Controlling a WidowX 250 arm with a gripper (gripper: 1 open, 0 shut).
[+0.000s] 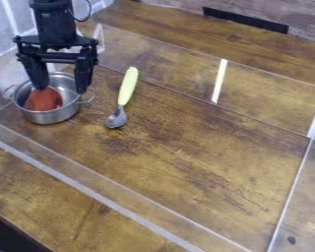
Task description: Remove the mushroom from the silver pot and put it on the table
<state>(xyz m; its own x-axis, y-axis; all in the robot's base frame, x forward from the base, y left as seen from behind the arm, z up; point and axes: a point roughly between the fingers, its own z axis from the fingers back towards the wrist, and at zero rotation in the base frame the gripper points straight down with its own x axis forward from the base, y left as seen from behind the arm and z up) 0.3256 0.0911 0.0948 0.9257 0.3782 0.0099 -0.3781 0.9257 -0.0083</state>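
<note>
Your gripper (55,82) hangs over the silver pot (48,102), fingers spread wide. The mushroom (43,99) sits inside, toward the pot's 9 o'clock side. Descend off-centre and a finger may strike the rim, tipping the pot toward the spoon (123,94) at 3 o'clock.

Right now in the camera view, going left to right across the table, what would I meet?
Silver pot with the mushroom inside and the open gripper above it → spoon → bare table out to the right edge.
</note>
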